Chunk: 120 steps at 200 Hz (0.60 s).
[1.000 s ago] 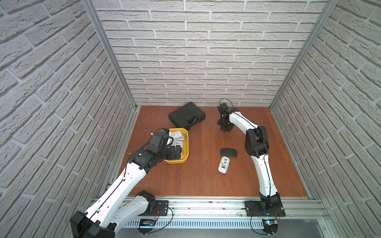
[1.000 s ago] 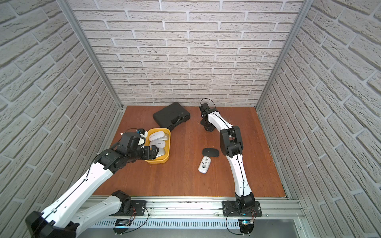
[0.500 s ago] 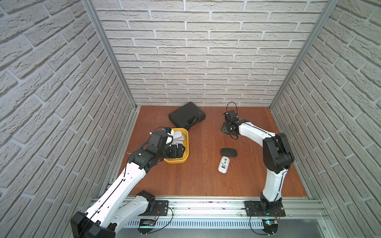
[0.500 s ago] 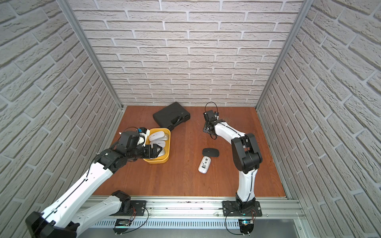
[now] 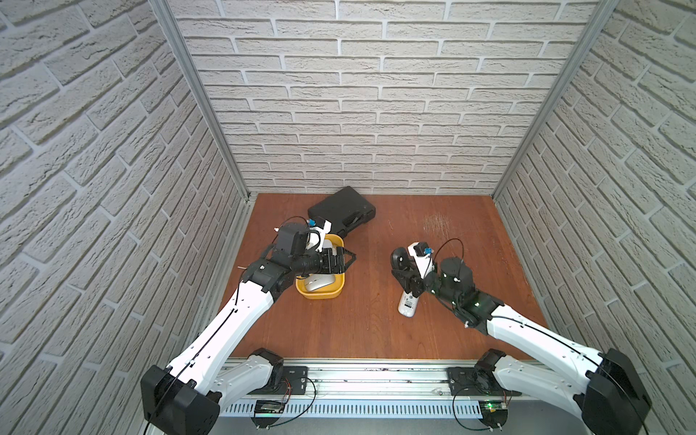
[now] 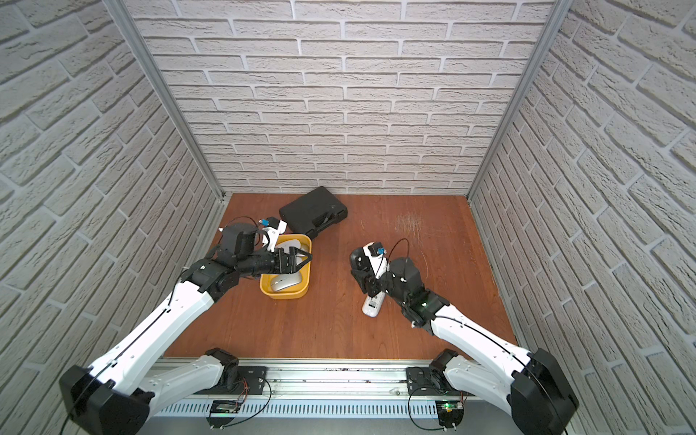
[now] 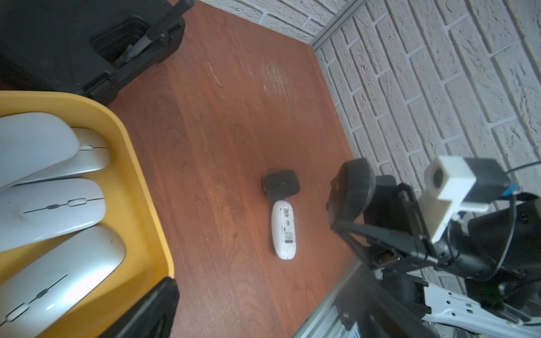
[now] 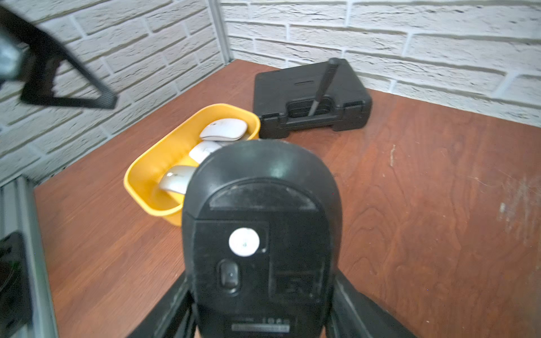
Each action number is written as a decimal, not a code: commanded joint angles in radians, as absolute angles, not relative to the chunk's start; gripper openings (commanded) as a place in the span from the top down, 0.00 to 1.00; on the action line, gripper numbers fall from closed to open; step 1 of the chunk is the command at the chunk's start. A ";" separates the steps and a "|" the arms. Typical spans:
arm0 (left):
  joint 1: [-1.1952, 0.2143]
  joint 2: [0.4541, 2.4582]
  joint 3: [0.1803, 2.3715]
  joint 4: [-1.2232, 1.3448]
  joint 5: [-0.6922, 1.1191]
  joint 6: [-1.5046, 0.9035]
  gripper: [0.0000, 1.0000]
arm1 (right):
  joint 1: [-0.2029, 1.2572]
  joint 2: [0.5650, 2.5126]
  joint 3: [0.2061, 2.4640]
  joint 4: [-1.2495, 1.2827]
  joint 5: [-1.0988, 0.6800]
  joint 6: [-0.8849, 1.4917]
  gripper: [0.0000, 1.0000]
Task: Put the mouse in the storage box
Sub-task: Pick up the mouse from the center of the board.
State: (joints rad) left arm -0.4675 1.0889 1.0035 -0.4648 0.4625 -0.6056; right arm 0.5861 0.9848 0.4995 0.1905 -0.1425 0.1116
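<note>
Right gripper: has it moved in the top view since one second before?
Yes. The right gripper, jaws shut on a black mouse, has come toward the front, away from the black case, to above the white mouse.

yellow storage box (image 5: 320, 295), black mouse (image 8: 260, 204) — white mouse (image 5: 408, 306)
</note>
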 commanded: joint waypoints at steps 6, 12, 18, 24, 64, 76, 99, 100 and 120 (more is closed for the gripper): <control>-0.551 1.153 1.059 -0.393 0.486 -0.592 0.04 | 0.626 0.925 0.404 0.396 -0.273 -0.034 0.80; -0.573 1.166 1.070 -0.393 0.476 -0.588 0.04 | 0.641 0.922 0.390 0.427 -0.284 -0.054 0.79; -0.591 1.178 1.080 -0.394 0.469 -0.583 0.05 | 0.656 0.918 0.379 0.445 -0.285 -0.077 0.79; -0.607 1.191 1.089 -0.395 0.467 -0.580 0.05 | 0.666 0.919 0.376 0.448 -0.283 -0.093 0.79; -0.702 1.277 1.135 -0.393 0.454 -0.587 0.04 | 0.692 0.957 0.411 0.385 -0.265 -0.142 0.79; -0.723 1.301 1.140 -0.393 0.446 -0.588 0.05 | 0.698 0.957 0.408 0.391 -0.262 -0.150 0.79; -0.739 1.330 1.134 -0.375 0.447 -0.616 0.07 | 0.702 0.957 0.411 0.388 -0.259 -0.160 0.78; -0.741 1.331 1.134 -0.374 0.448 -0.616 0.07 | 0.702 0.957 0.411 0.388 -0.259 -0.160 0.79; -0.760 1.352 1.129 -0.358 0.460 -0.632 0.10 | 0.704 0.956 0.416 0.379 -0.248 -0.162 0.78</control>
